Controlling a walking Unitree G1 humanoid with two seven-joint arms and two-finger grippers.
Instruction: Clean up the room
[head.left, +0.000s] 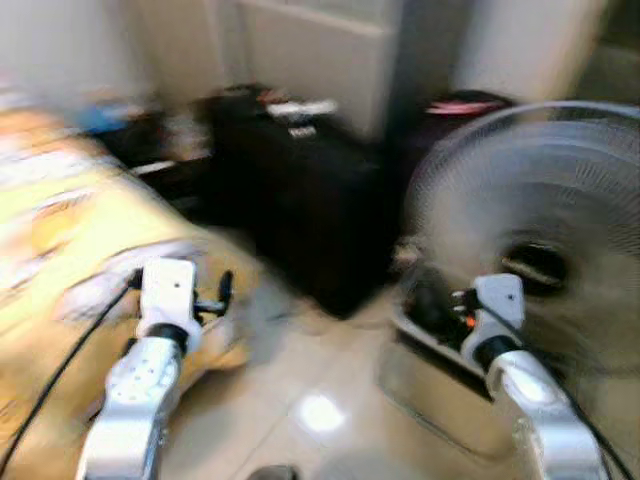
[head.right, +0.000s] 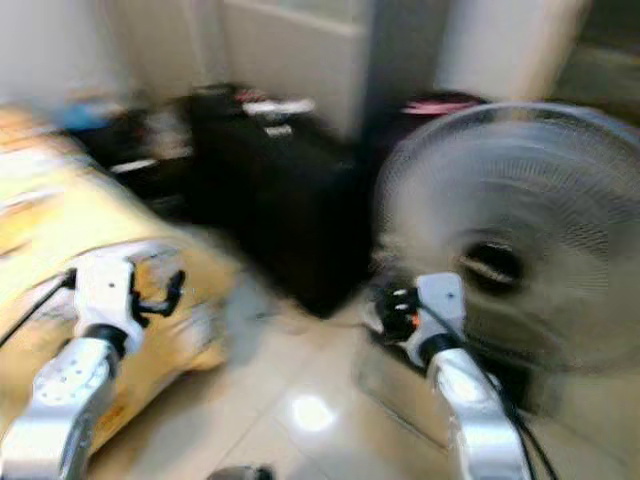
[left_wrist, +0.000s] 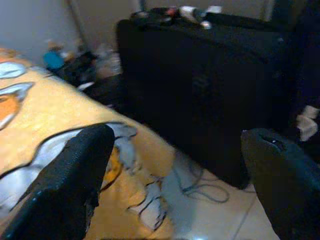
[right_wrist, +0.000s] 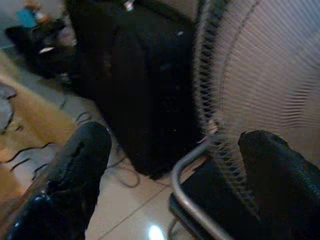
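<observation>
Head views are smeared by motion blur, so only large shapes read clearly. Nearest the robot, both silver arms reach forward over a pale tiled floor (head.left: 320, 400). The left gripper (left_wrist: 180, 185) hangs beside the corner of a bed with a yellow printed cover (head.left: 70, 240); in the left wrist view its two black fingers (left_wrist: 70, 180) stand far apart with nothing between them, so the jaws are released. The right gripper (right_wrist: 175, 185) is also spread wide and empty, its fingers (right_wrist: 80, 165) framing a bent metal tube and the wire guard of a standing fan (head.left: 540, 220).

Past the bed corner a thin cable (left_wrist: 200, 185) lies in loose loops on the tiles, just below and ahead of the left gripper. It looks like the nearest loose item to tidy, though nothing in the pictures confirms it as the target. It runs roughly across the line of the left fingers, and the left arm is clearly the nearer one.

Behind the cable stands a large black suitcase (head.left: 300, 210), upright, with small items on top that are too blurred to name. Further left, against the wall, sits a heap of dark clutter (left_wrist: 85, 67) with a blue object in it.
</observation>
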